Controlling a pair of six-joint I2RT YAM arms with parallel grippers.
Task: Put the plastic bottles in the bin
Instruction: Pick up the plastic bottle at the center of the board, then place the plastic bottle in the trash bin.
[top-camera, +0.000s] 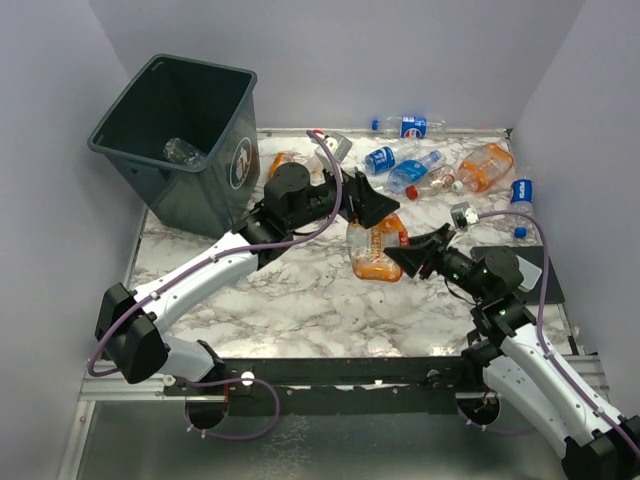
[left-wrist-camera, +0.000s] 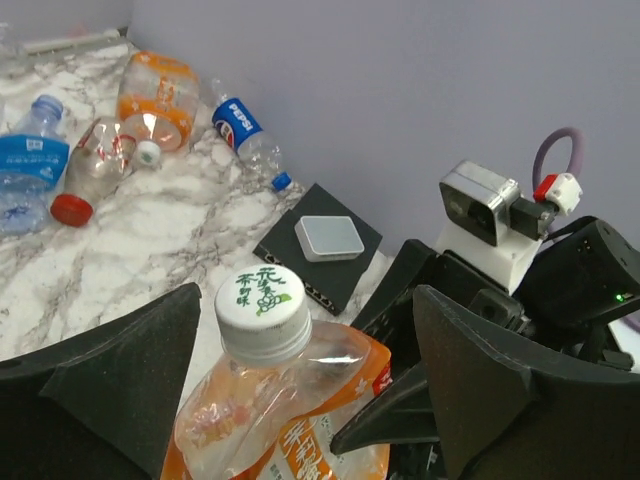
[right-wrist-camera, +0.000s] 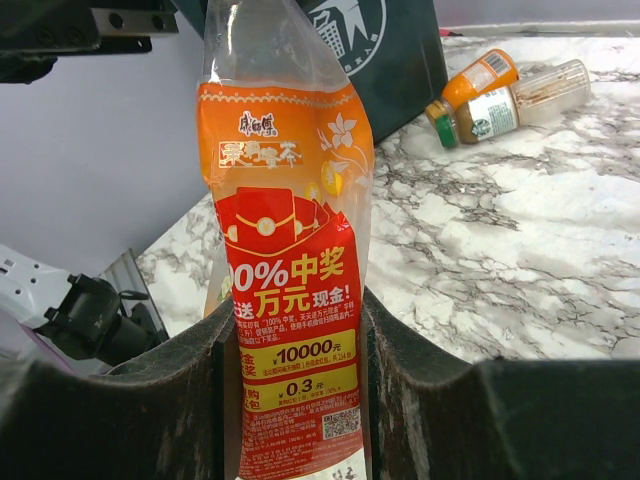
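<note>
There is one large dark green-grey rectangular plastic bin (top-camera: 190, 195), one white-and-grey marbled table (top-camera: 300, 300), two white-and-black robot arms, namely the left arm (top-camera: 200, 270) and the right arm (top-camera: 545, 375), and one flat black box (top-camera: 545, 275) with one pale grey square block (left-wrist-camera: 330, 237) on it. Ten small plastic bottles can be counted: one clear bottle in the bin (top-camera: 183, 152), one tall orange-labelled bottle (top-camera: 372, 252) at mid-table, two beside the bin, being one small orange-labelled bottle (right-wrist-camera: 478, 78) and one green-labelled bottle (right-wrist-camera: 520, 100), and six at the far right. Those six are four blue-labelled bottles (top-camera: 385, 158), one orange-tinted bottle (top-camera: 487, 165) and one clear red-capped bottle (top-camera: 440, 183).
</note>
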